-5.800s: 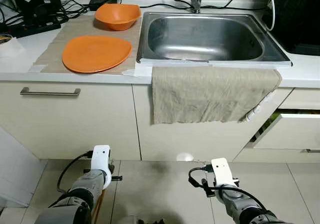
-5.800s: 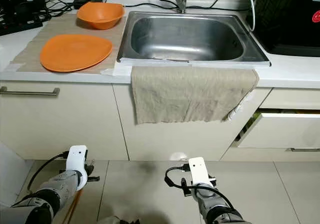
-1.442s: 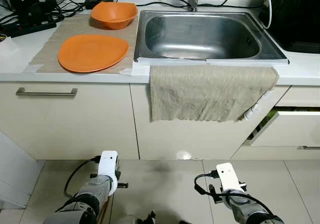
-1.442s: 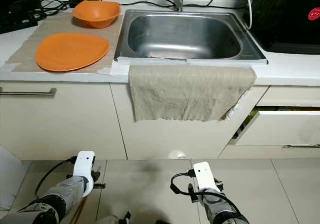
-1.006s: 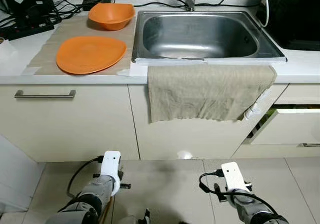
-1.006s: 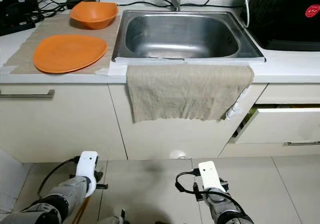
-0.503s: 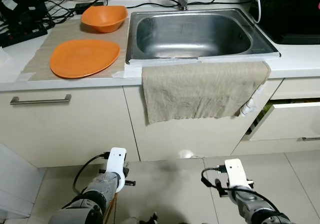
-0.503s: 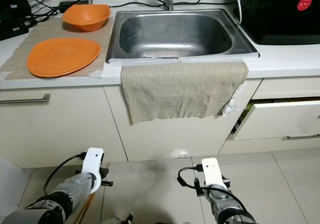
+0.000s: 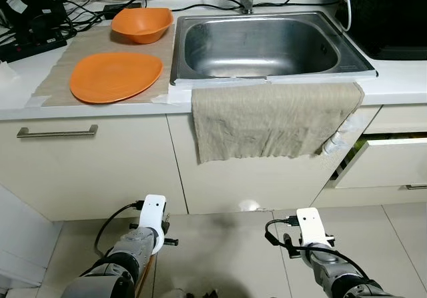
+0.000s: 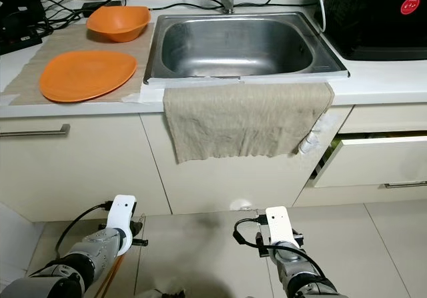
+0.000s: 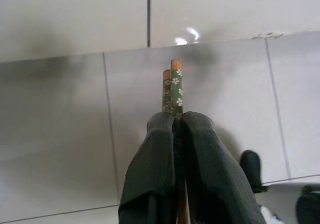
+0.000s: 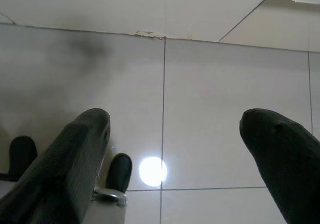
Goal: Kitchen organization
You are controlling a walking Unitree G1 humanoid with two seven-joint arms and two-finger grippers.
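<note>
Chopsticks (image 11: pixel 172 88), a pair with green flowered ends, sit clamped between the fingers of the left gripper (image 11: pixel 175 134), which hangs low over the tiled floor (image 9: pixel 220 238) in front of the cabinets. The right gripper (image 12: pixel 172 149) hangs low too, its fingers spread wide apart with nothing between them. Up on the bench (image 9: pixel 400 85) an orange plate (image 9: pixel 115 77) and an orange bowl (image 9: pixel 141 23) rest on a beige mat (image 9: pixel 53 78), just beside the steel sink (image 9: pixel 260 41); a cloth (image 9: pixel 273 121) drapes over the sink's front edge, and a drawer (image 9: pixel 387 168) at the right stands ajar.

The grip looks narrow (two thin sticks pinched near one end), so a swing of the arm on the way up could let one stick slide or twist loose and drop to the floor. Raising the arm close to the cabinet front could also knock the free ends against the handle (image 9: pixel 57 132) or snag the hanging cloth.
</note>
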